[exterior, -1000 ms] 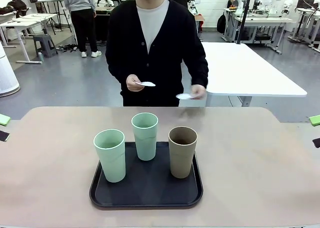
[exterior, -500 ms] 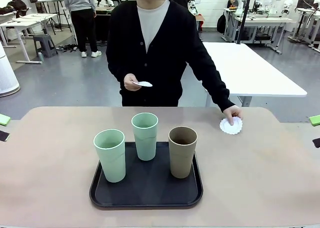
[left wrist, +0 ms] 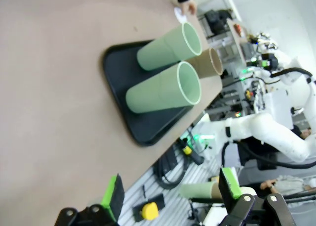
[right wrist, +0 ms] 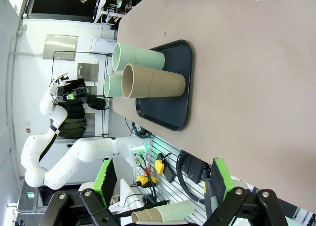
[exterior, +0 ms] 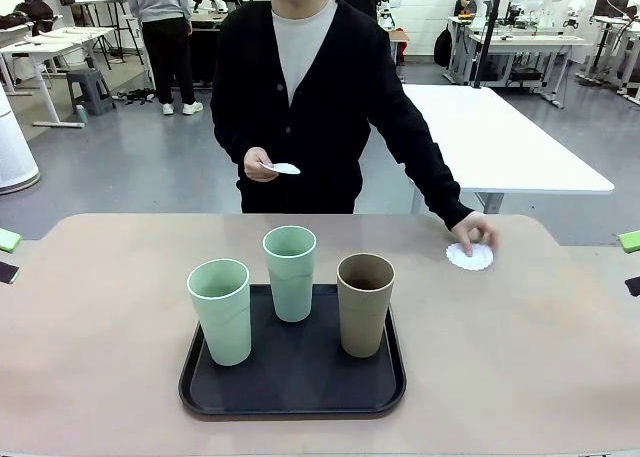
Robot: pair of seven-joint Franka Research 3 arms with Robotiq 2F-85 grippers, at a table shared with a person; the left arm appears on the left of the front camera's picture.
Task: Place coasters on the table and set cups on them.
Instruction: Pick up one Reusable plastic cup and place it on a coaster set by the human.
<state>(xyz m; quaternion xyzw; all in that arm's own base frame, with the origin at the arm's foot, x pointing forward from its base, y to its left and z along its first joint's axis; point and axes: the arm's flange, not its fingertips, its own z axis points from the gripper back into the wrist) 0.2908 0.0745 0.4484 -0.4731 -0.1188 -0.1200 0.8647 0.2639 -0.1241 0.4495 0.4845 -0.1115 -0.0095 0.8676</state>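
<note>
1st coaster (exterior: 469,257) touches down on the table (exterior: 540,347)!
A second ago the person's hand (exterior: 480,231) had it in the air; now it lies flat near the far right edge, fingertips on it, nudged slightly outward. The other hand (exterior: 260,164) holds the spare coasters (exterior: 285,168). All 3 cups (exterior: 365,303) wait on the black tray (exterior: 295,389). Left gripper (left wrist: 172,190) and right gripper (right wrist: 163,179) hang back, both spread wide and empty. More coasters to lay before any cup moves, I'd say.

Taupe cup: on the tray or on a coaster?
On the tray, upright: the taupe cup stands on the black tray. The coaster on the table lies apart, under the person's hand.
</note>
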